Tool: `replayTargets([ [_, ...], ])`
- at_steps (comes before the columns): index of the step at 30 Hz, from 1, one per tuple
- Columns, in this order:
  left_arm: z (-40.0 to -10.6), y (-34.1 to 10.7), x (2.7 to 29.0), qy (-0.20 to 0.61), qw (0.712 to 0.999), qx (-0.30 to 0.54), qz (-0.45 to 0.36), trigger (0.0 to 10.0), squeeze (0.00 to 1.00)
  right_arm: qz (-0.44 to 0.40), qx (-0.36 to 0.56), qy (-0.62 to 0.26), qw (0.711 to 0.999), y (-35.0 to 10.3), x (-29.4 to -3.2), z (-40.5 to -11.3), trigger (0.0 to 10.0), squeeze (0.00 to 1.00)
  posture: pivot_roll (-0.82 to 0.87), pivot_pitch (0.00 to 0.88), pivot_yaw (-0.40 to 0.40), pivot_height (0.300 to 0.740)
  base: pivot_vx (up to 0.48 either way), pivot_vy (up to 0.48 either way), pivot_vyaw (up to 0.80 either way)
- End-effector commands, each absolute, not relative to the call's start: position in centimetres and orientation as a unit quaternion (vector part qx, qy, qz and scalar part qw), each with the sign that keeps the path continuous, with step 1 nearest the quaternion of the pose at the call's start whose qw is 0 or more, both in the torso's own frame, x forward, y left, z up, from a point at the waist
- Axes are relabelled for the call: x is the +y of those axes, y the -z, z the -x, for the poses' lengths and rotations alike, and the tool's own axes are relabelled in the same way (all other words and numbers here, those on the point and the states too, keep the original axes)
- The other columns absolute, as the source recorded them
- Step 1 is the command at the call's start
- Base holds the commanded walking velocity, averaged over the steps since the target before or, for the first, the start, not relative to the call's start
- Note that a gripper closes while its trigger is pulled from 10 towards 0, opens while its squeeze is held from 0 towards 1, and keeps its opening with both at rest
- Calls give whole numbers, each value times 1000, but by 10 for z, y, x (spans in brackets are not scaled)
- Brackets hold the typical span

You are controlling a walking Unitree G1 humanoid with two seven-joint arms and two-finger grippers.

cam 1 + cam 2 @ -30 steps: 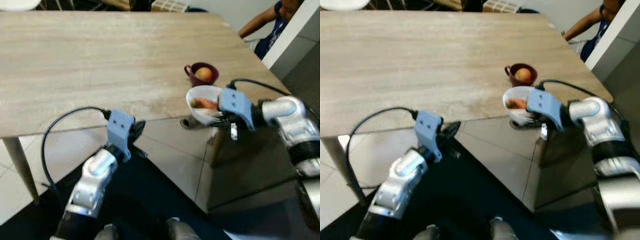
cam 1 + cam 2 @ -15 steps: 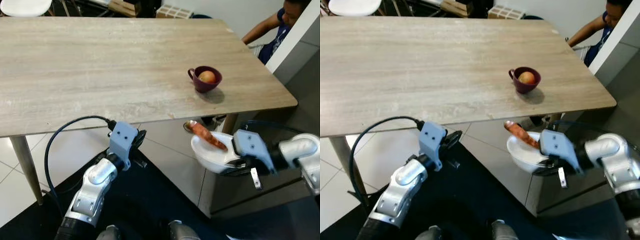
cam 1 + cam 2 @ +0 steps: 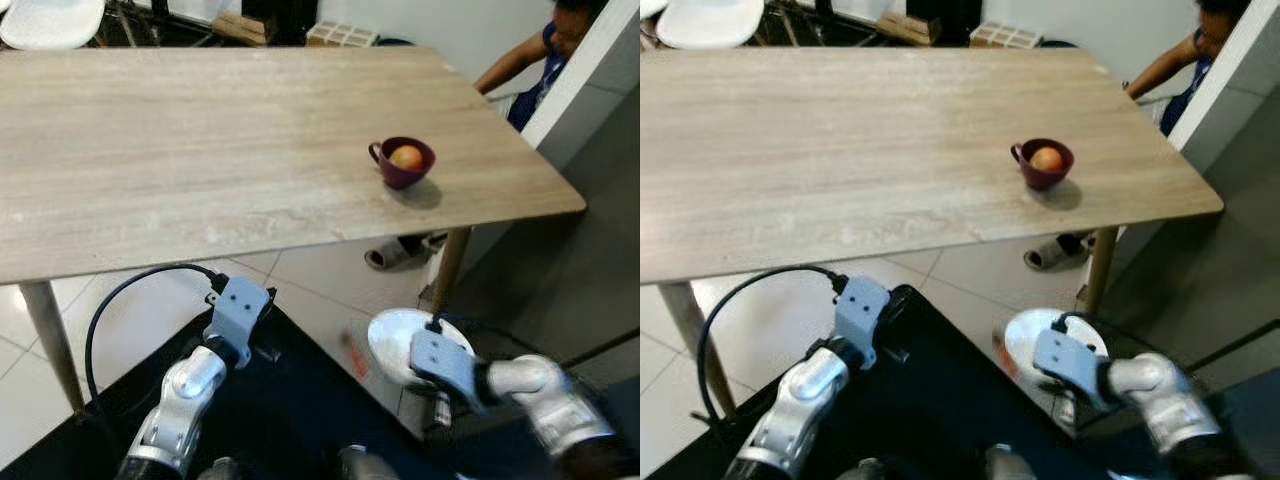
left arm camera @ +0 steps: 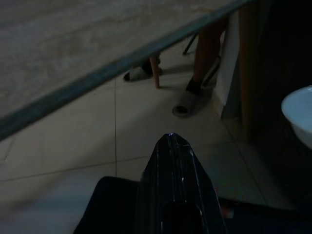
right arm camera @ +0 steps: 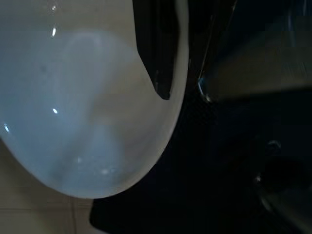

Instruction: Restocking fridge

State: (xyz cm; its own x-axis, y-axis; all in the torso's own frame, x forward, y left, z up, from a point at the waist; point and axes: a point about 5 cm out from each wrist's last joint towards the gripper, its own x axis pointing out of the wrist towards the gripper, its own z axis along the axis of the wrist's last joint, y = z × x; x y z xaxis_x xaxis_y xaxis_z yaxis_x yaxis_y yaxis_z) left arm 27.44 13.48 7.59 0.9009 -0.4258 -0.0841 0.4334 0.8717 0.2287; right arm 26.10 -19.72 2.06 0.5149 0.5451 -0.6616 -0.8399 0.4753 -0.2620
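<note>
Right gripper [image 5: 168,73] clamps white bowl [image 3: 392,340] — low, off-table.

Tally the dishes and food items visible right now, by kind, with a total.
White bowl, held by the right gripper: 1
Maroon cup on the table: 1
Orange fruit in the cup: 1
Blurred orange-red item beside the bowl: 1
Total: 4

Right gripper [image 5: 165,73] held low before the body, its fingers clamping the rim of a white bowl [image 3: 395,340]; left gripper [image 4: 170,161] lowered, fingers together.
</note>
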Motion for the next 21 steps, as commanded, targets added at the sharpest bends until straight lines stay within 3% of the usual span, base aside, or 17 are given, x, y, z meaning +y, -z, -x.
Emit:
replayTargets([
  [1,-267,-61,138,220,966,36,-131,10000,0,284,275,-387,833,1,-197,-249,10000,0,-101,139,-45,740,0,0,0],
  [8,-263,-50,140,211,967,47,-135,10000,0,288,310,-346,838,33,-186,-229,10000,0,-92,139,-44,740,0,0,0],
  [13,-265,-43,147,183,973,60,-127,10000,0,255,347,-262,864,54,-183,-215,10000,0,-84,135,-40,740,0,0,0],
  [17,-260,-8,167,93,981,126,-112,10000,0,263,369,-196,870,63,-185,-210,10000,0,-83,129,-33,740,0,0,0],
  [21,-251,8,170,80,976,160,-120,10000,0,265,359,-179,877,61,-179,-217,10000,0,-80,119,-33,740,0,0,0],
])
